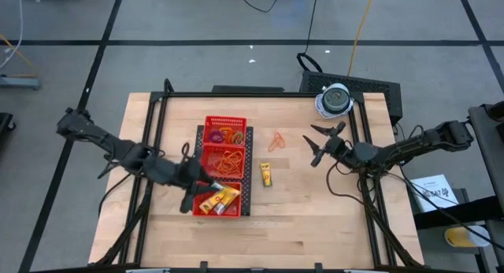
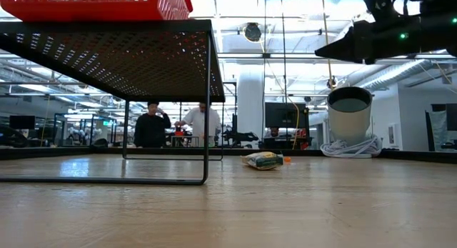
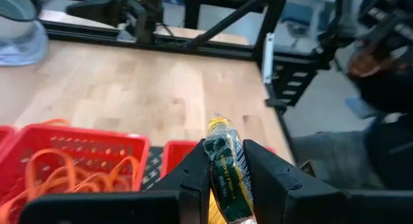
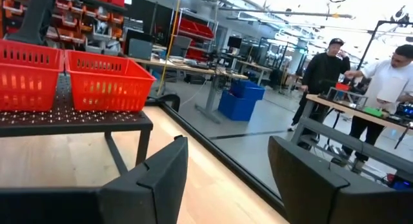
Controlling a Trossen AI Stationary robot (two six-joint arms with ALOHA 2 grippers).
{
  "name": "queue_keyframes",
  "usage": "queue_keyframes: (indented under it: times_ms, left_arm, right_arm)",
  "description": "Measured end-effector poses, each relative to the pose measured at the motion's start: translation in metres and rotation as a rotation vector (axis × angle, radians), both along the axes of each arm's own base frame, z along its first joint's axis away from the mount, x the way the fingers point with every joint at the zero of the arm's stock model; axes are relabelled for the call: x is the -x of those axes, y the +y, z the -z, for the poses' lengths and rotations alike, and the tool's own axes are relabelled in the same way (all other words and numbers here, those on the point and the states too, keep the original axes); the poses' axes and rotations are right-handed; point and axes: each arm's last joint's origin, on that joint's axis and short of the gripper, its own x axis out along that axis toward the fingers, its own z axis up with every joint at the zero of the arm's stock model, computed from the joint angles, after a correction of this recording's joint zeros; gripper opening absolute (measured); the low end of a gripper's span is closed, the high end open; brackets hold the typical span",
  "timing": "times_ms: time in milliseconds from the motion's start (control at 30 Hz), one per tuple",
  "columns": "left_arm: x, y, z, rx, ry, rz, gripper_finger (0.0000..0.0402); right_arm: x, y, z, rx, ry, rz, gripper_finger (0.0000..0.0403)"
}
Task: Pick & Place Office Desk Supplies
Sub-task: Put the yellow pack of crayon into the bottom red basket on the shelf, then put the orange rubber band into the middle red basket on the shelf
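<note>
The left pincer is hovering over the near compartment of the red mesh tray, its fingers pinching a yellow tube with a dark printed side that is standing upright between them. More yellow tubes are lying in that near compartment, while a tangle of orange rubber bands is filling the middle one and orange bands with small coloured rings are sitting in the far one. The tray is resting on a dark perforated stand raised above the wooden desk. Just right of the tray, another yellow tube is lying on the bare desk, and beyond it a single orange rubber-band loop is lying apart from everything else. Farther right, the right pincer is hanging above the desk with its fingers half open and holding nothing. A white-grey open cylinder is sitting at the far right corner of the desk. In the room behind, two people are standing at a workbench.
</note>
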Motion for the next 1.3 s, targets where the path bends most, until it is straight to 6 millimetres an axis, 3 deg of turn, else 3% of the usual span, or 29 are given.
queue_keyframes:
  times_ms: [300,633,833,1300]
  left_arm:
    - [0.023,-0.019,0.018,-0.071,-0.046,-0.038,0.0074]
    - [0.042,-0.010,0.049,-0.021,-0.163,-0.100,0.0077]
    - [0.043,-0.010,0.051,0.007,-0.182,-0.105,0.0084]
    - [0.037,-0.003,0.046,0.039,-0.229,-0.150,0.0232]
  right_arm:
    - [0.000,0.000,0.001,0.003,0.005,-0.002,0.0200]
    - [0.000,0.000,0.001,0.003,0.005,-0.003,0.0197]
    - [0.000,0.000,0.001,0.003,0.005,-0.003,0.0194]
    - [0.000,0.000,0.001,0.003,0.005,-0.003,0.0193]
